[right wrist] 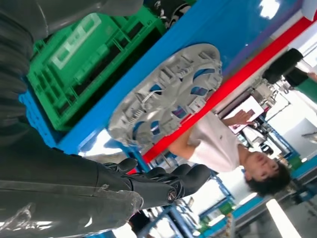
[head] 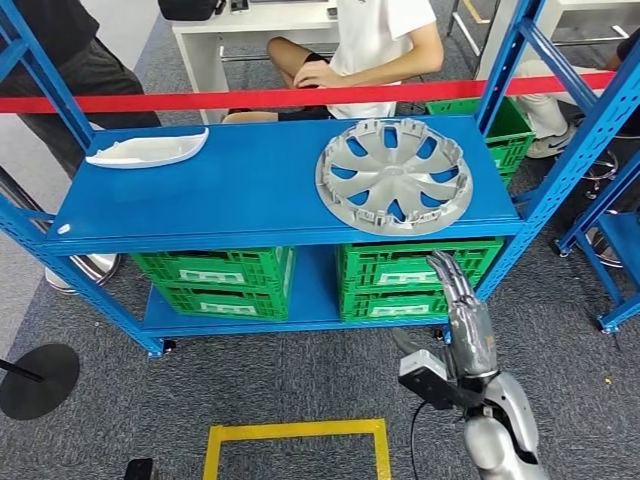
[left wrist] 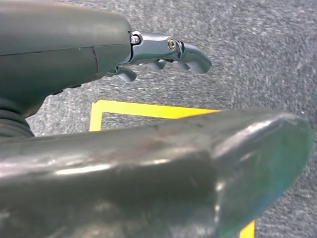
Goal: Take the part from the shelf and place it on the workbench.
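Note:
A silver wheel cover [head: 393, 176] lies flat on the right half of the blue shelf's top board [head: 249, 190]; the right wrist view shows this wheel cover [right wrist: 168, 94] too. A white curved trim part [head: 147, 148] rests on the board's far left. My right hand [head: 462, 312] is raised in front of the shelf, below and just right of the wheel cover, fingers stretched out and holding nothing. In the right wrist view those fingers [right wrist: 164, 181] extend toward the shelf edge. My left hand [left wrist: 164, 52] hangs over the grey carpet with fingers loosely extended and nothing in it.
Green crates [head: 215, 280] [head: 411, 280] fill the lower shelf. A red barrier tape [head: 302, 97] runs behind the shelf, with a seated person [head: 377, 45] beyond it and another person at far left. A yellow floor marking [head: 294, 435] lies near my feet. More blue racking [head: 604, 200] stands at right.

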Controlling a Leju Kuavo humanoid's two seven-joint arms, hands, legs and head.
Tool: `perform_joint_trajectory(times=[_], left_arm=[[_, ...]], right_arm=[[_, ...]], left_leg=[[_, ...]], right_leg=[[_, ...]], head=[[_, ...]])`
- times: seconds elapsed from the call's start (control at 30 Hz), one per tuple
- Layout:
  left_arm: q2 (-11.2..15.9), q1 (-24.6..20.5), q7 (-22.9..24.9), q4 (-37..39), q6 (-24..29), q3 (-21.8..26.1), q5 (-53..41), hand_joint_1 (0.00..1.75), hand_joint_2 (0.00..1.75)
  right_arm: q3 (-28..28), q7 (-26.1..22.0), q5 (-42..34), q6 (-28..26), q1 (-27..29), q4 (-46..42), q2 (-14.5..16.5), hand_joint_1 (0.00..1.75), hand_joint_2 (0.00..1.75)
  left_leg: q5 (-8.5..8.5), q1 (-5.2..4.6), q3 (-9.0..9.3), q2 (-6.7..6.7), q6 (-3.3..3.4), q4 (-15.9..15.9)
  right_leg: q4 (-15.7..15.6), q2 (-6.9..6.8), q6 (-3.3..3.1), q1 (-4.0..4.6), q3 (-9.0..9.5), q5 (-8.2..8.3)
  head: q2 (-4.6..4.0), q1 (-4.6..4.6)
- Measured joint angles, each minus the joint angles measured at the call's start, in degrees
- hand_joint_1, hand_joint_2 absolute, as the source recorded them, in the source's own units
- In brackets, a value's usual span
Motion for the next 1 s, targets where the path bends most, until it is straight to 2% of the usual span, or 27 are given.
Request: perform_joint_trajectory(times=[0.03,0.07,0.17,0.2,0.33,0.4,0.53,0.93,1.0], left_arm=[[-0.11,-0.14,-0.13,0.00,-0.11,-0.01,-0.20,0.00,0.00],[-0.27,-0.27,-0.30,0.00,-0.22,-0.01,-0.34,0.00,0.00],[-0.57,-0.41,-0.79,0.00,-0.37,0.03,-0.50,0.00,0.00],[-0.58,-0.41,-0.86,0.00,-0.39,0.05,-0.53,0.00,0.00],[-0.69,-0.38,-0.93,0.00,-0.47,0.08,-0.70,0.00,0.00],[-0.70,-0.39,-0.93,0.00,-0.47,0.08,-0.70,0.00,0.00],[-0.68,-0.36,-0.92,0.00,-0.48,0.08,-0.72,0.00,0.00],[-0.66,-0.37,-1.27,0.00,-1.27,0.25,-0.65,0.00,0.00],[-0.63,-0.38,-1.43,0.00,-1.37,0.35,-0.67,0.00,0.00]], right_arm=[[0.93,1.03,0.78,0.10,-2.00,1.54,-0.66,0.00,1.75],[1.85,1.95,1.35,0.22,-4.00,3.13,-1.27,0.00,1.75],[4.15,3.48,2.02,0.36,-8.88,7.63,-2.63,0.00,1.75],[4.72,3.68,2.08,0.36,-10.02,8.81,-2.92,0.00,1.75],[6.21,3.92,2.10,0.26,-12.36,11.81,-3.67,0.00,1.75],[6.75,3.92,2.10,0.24,-12.89,12.94,-3.93,0.00,1.75],[7.33,3.91,2.10,0.20,-13.30,14.05,-4.27,0.00,1.75],[8.60,5.17,2.51,0.48,-15.35,16.57,-4.62,0.00,1.75],[9.15,5.53,2.78,0.48,-16.68,17.62,-4.64,0.00,1.75]], left_leg=[[0.09,-0.07,0.82,-0.01,0.32,-1.67],[0.03,-0.11,0.86,-0.03,0.62,-2.23],[0.30,-0.17,0.37,-0.07,1.22,-2.40],[0.42,-0.25,0.25,-0.11,1.44,-2.39],[0.92,-0.42,-0.51,-0.20,2.03,-2.31],[1.16,-0.49,-0.86,-0.19,2.15,-2.27],[1.39,-0.54,-1.13,-0.19,2.19,-2.26],[1.88,-0.51,-1.63,-0.19,1.84,-2.26],[1.89,-0.57,-1.74,-0.19,1.97,-2.16]], right_leg=[[0.05,0.02,0.31,0.10,-0.20,0.18],[0.14,0.05,0.32,0.22,-0.44,0.24],[0.11,-0.01,-0.37,0.23,-0.98,0.48],[-0.05,-0.05,-0.24,0.19,-1.09,0.71],[-0.61,-0.08,1.08,0.02,-1.26,1.68],[-0.67,-0.08,1.41,-0.07,-1.50,2.01],[-0.66,-0.08,1.60,-0.13,-1.80,2.18],[-0.21,-0.07,1.26,-0.10,-2.57,2.46],[-0.29,-0.08,1.43,-0.18,-2.61,2.57]], head=[[0.00,-0.03],[0.00,-0.01],[0.00,0.19],[0.00,0.22],[0.00,0.26],[0.00,0.24],[0.00,0.22],[0.00,0.21],[0.00,0.21]])
